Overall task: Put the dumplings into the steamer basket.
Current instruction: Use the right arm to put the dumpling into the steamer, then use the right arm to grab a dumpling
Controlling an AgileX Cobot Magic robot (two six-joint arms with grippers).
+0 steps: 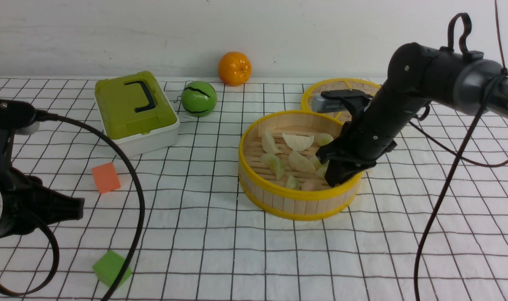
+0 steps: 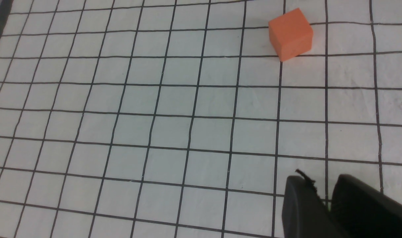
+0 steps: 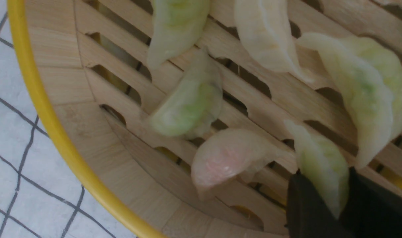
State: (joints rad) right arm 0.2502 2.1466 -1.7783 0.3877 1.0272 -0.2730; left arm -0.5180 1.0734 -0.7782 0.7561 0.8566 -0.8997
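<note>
Right gripper [image 3: 325,177] pinches a greenish dumpling [image 3: 315,152] in the steamer basket [image 3: 68,86], long axis along its fingers [image 3: 303,211].

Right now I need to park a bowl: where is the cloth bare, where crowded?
Bare: the cloth between the orange cube and the steamer basket, and the near strip from the green cube rightward. Crowded: the basket, holding dumplings and the right claw; the lid behind it.
</note>
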